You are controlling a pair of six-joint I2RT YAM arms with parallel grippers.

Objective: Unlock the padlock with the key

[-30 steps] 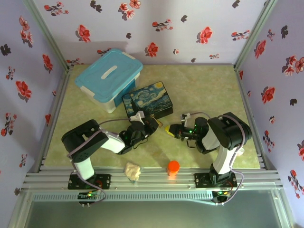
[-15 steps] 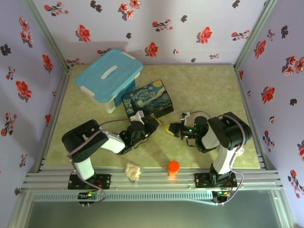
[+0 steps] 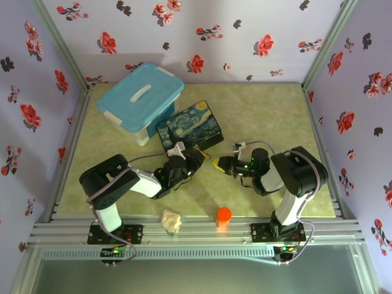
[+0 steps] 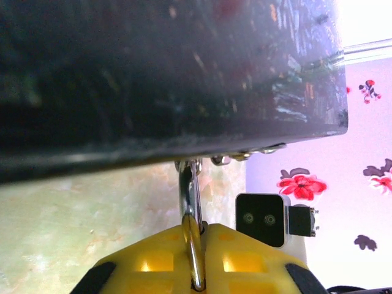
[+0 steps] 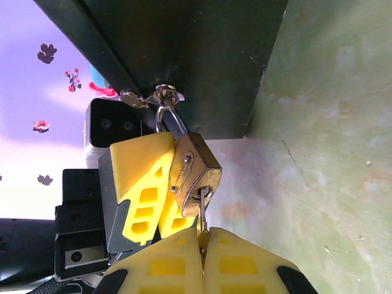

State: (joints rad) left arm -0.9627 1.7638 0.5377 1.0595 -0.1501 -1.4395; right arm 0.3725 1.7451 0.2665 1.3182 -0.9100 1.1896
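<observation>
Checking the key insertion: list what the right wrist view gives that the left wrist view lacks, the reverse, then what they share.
Right wrist: the brass body of the padlock with the key in its keyhole, pinched by the right pincer, plus the left wrist camera. Left wrist: the right wrist camera. Both: the silver shackle through the hasp of the painted box, the left pincer shut on the padlock, the green table.

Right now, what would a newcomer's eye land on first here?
The left pincer and right pincer meet nose to nose mid-table, at the near side of the starry-night painted box. Up close, the brass padlock hangs from the box's hasp, clamped by the left one, the key in its keyhole held by the right. A blue-lidded tub stands far left, an orange cap at the near edge.
</observation>
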